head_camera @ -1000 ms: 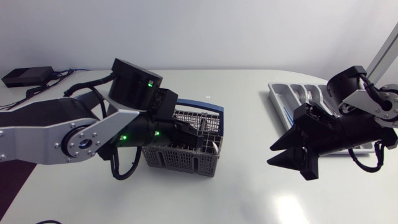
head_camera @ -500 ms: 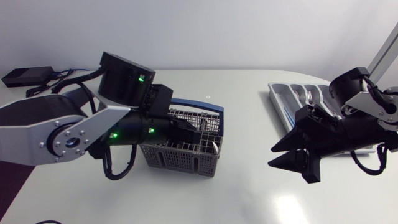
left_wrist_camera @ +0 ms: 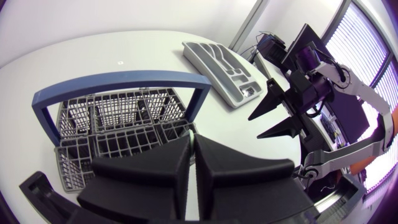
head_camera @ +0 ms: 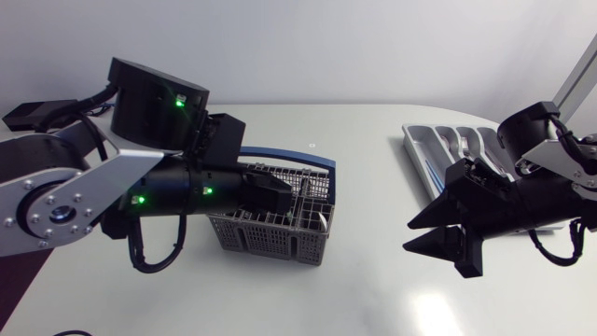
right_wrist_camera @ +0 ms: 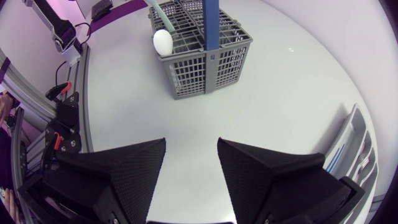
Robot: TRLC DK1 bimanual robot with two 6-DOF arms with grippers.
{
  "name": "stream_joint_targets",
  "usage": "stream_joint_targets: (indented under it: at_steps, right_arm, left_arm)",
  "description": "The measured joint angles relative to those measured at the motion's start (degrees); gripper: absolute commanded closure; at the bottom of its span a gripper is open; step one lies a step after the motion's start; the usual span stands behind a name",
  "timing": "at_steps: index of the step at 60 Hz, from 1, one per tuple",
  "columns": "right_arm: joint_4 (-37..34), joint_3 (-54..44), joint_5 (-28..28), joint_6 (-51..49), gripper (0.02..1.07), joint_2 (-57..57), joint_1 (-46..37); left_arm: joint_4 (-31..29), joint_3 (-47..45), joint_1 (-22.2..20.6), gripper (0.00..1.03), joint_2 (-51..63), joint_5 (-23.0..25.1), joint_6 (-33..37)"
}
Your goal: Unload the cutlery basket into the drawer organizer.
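Observation:
The grey wire cutlery basket (head_camera: 280, 235) with a blue handle (head_camera: 300, 160) stands left of the table's middle. My left gripper (head_camera: 287, 199) hangs over its top. In the left wrist view the left gripper (left_wrist_camera: 192, 147) is shut on a thin pale-green handle. The right wrist view also shows a separate spoon (right_wrist_camera: 163, 41) with a white bowl, at the basket's (right_wrist_camera: 205, 62) near corner. The grey drawer organizer (head_camera: 437, 146) lies at the far right with a fork (head_camera: 464, 142) in it. In front of it my right gripper (head_camera: 410, 233) hovers open and holds nothing.
A black box (head_camera: 42, 114) with cables sits at the back left. Bare white tabletop lies between the basket and the organizer (left_wrist_camera: 221, 62). My right arm covers part of the organizer (right_wrist_camera: 357, 143).
My left arm has risen and drawn back to the left, with its gripper still over the basket. The right arm has not moved.

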Motion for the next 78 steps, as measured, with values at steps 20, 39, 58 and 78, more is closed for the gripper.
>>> stream_joint_targets:
  at_steps: [20,39,58,78]
  right_arm:
    - [-0.02,-0.74,0.0,0.0,0.45,-0.72,0.0]
    - [-0.39,-1.07,0.0,0.0,0.45,-0.87,0.44]
    - [-0.87,-1.11,0.02,-0.04,0.45,-0.98,1.36]
    - [-1.51,-1.11,0.0,-0.26,0.45,-1.84,2.12]
  left_arm:
    - [-2.21,1.22,2.69,0.99,-0.07,6.95,9.09]
    - [-7.13,4.61,4.02,0.99,-0.04,10.4,18.69]
    - [-8.15,4.61,3.69,1.0,-0.83,10.4,22.69]
    - [-11.54,4.74,2.93,1.0,-3.87,10.4,24.79]
